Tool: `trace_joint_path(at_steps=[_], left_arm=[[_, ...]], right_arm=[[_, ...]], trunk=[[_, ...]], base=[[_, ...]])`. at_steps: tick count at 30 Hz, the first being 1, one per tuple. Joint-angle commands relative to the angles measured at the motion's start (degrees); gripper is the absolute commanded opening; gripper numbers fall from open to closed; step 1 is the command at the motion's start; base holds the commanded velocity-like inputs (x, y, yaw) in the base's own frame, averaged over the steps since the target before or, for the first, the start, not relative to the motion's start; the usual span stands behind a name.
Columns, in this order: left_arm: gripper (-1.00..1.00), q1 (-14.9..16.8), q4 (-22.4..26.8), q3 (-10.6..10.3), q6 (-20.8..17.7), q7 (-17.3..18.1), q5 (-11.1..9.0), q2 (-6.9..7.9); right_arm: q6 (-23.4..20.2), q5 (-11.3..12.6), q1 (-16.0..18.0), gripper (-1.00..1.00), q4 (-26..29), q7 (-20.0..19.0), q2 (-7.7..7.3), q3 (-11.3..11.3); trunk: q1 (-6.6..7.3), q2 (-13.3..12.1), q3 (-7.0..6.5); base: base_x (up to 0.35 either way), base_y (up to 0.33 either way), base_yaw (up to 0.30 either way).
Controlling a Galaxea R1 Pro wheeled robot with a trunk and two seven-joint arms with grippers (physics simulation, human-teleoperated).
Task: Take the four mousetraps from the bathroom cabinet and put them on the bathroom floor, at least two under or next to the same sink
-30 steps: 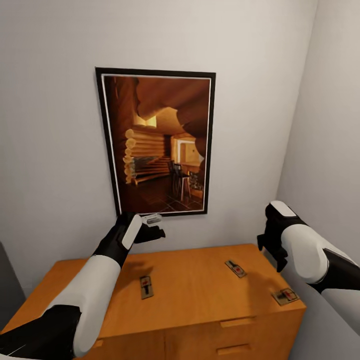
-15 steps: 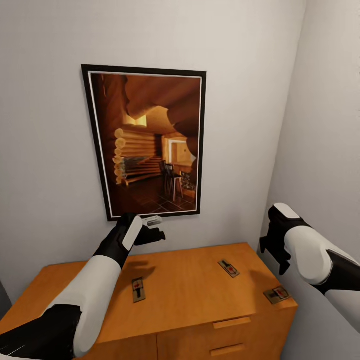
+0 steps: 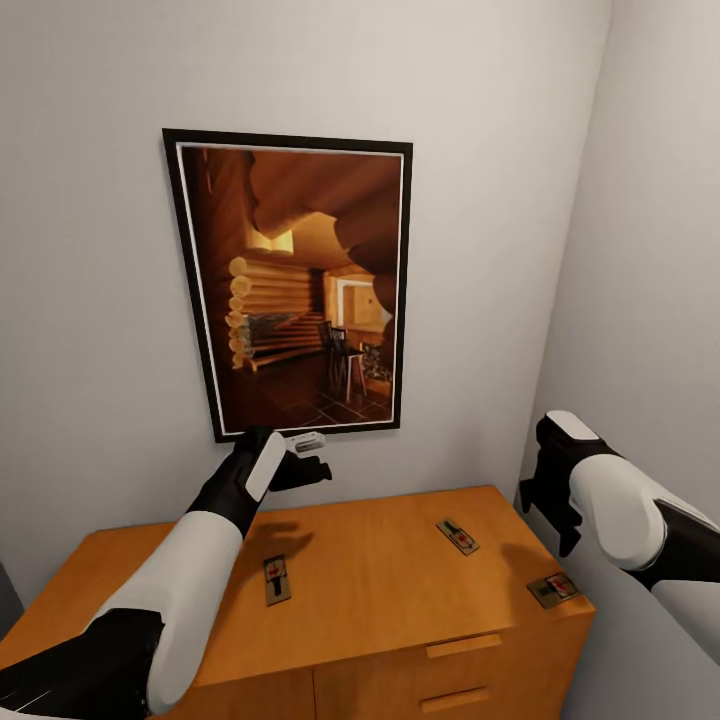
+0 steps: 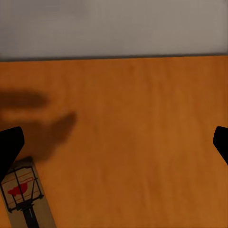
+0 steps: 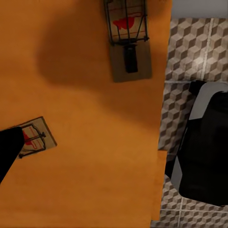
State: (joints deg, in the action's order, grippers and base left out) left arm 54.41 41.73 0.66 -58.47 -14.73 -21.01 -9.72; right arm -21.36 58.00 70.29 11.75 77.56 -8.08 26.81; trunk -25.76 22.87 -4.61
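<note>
Three mousetraps lie flat on the orange-brown cabinet (image 3: pixel 380 590): one left of centre (image 3: pixel 276 579), one right of centre (image 3: pixel 456 536), one at the front right corner (image 3: pixel 553 588). My left gripper (image 3: pixel 312 462) hovers open above the cabinet's back left; in the left wrist view its fingertips (image 4: pixel 9 147) stand wide apart over bare wood, with a mousetrap (image 4: pixel 21 190) beside one tip. My right gripper (image 3: pixel 545 500) hangs open over the cabinet's right end; its view shows two mousetraps (image 5: pixel 127 42) (image 5: pixel 33 137) and cube-pattern bathroom floor (image 5: pixel 190 47). The sink is out of view.
A framed picture of a log cabin interior (image 3: pixel 295 290) hangs on the white wall behind the cabinet. A side wall (image 3: pixel 650 300) closes the corner on the right. My dark base (image 5: pixel 204 147) stands on the tiles in front of the cabinet.
The head camera swung a little between one second and half a second ago, shifting the whole picture. Since then my right arm has sunk slightly; the left arm holds its pose.
</note>
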Motion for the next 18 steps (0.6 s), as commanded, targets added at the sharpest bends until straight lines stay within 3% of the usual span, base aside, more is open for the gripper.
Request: trace_joint_path(at_steps=[1, 18], left_arm=[[1.00, 0.0, 0.1, 0.1, -0.2, -0.6, -0.6, -0.03], [1.00, 0.0, 0.1, 0.0, -0.2, -0.5, -0.5, -0.04]], right_arm=[[-0.5, 0.5, 0.0, 1.00, 0.0, 0.3, -0.05, -0.4], [-0.2, 0.5, -0.1, 1.00, -2.5, 0.2, -0.21, -0.4]], trunk=[[-0.02, 0.0, 0.03], [-0.02, 0.0, 0.03]], base=[[0.000, 0.000, 0.000], [0.000, 0.000, 0.000]])
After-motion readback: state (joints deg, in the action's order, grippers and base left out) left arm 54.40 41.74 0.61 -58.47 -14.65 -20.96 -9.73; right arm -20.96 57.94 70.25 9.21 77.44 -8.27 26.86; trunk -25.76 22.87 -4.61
